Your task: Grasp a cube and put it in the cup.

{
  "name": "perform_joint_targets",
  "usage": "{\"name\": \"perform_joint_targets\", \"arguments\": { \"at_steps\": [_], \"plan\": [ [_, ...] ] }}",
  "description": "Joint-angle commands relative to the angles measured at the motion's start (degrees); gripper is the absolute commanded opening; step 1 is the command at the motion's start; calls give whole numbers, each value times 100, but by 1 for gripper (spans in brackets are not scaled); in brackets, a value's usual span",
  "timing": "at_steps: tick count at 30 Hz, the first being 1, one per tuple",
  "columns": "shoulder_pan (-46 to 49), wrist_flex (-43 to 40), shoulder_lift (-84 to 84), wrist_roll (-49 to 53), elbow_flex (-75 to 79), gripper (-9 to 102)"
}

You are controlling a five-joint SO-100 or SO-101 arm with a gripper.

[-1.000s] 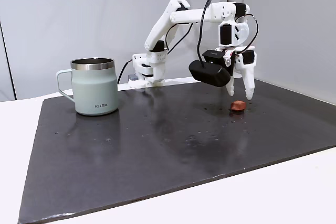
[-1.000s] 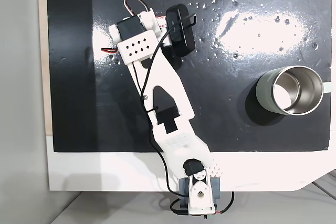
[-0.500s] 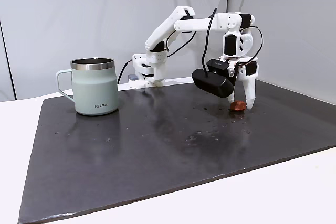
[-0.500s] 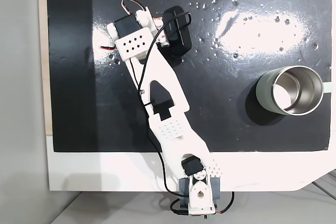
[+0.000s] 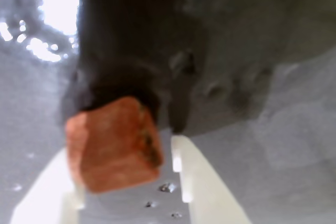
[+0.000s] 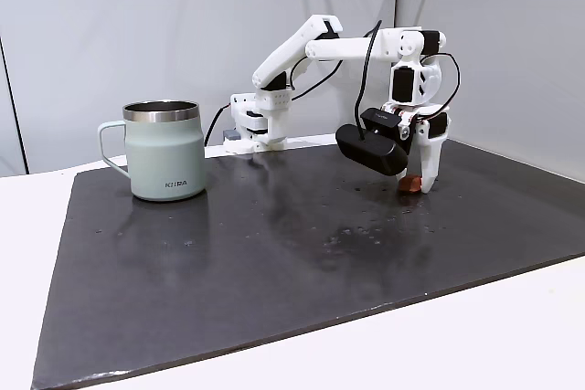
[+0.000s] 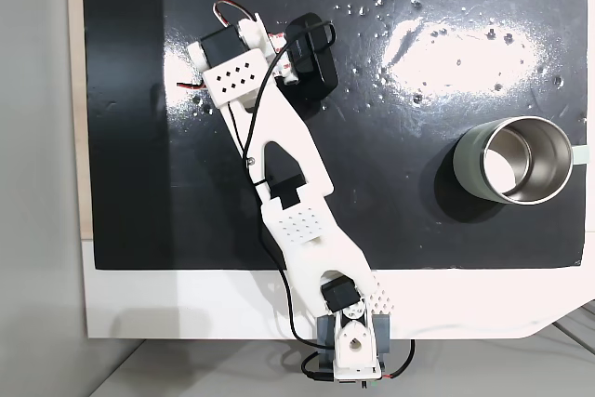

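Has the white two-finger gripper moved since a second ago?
Yes. In the side fixed view the gripper has come down to the black mat, now straddling the small terracotta cube.

Terracotta cube (image 5: 113, 142), edges rounded, resting on dark mat. Sage-green cup (image 6: 164, 150), steel-rimmed, upright, well apart, handle facing left.

So over the last second the end effector (image 6: 419, 187) drops from hovering above the cube (image 6: 410, 184) right down to the worktop (image 6: 274, 253), and its fingers now straddle the cube, the arm (image 7: 279, 169) reaching slightly further out.
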State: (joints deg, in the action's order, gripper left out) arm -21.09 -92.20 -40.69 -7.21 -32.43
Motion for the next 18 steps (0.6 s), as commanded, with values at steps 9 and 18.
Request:
{"name": "perform_joint_targets", "arguments": {
  "at_steps": [9, 18],
  "plan": [
    [79, -114, -211, -18, 334, 7],
    [79, -176, -1415, -79, -35, 7]
  ]
}}
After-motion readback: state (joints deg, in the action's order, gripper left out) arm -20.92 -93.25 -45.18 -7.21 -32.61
